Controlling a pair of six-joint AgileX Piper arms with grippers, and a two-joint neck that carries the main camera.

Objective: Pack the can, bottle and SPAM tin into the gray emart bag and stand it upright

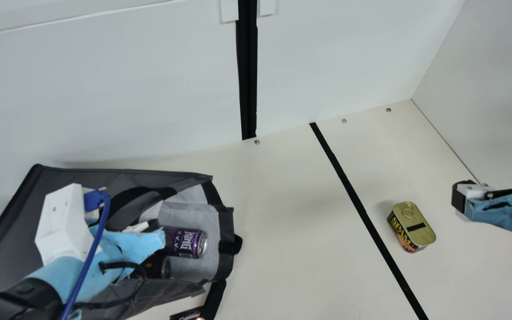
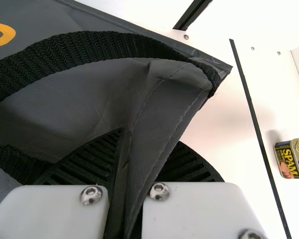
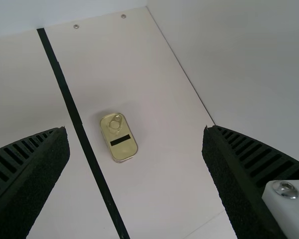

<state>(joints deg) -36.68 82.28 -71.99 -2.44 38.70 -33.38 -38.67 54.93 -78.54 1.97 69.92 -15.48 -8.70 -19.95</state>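
In the main view my left gripper point(image 1: 149, 227) is over the gray bag point(image 1: 122, 175), which lies on its side, mouth facing right. The left wrist view has the left gripper point(image 2: 127, 169) shut on a fold of the bag's fabric point(image 2: 157, 109). Inside the mouth lie a purple can point(image 1: 185, 242) and, beside it, a dark round-ended item point(image 1: 163, 266), partly hidden by the arm. My right gripper point(image 1: 459, 198) hangs to the right of the SPAM tin point(image 1: 417, 229); in the right wrist view the right gripper point(image 3: 137, 144) stands open, the tin point(image 3: 118, 138) visible between its fingers.
A black tape line point(image 1: 362, 209) runs along the table point(image 1: 282, 222) between bag and tin. White walls rise behind point(image 1: 149, 89) and at the right point(image 1: 496, 102). A black strap point(image 1: 215, 295) extends from the bag's mouth toward the front.
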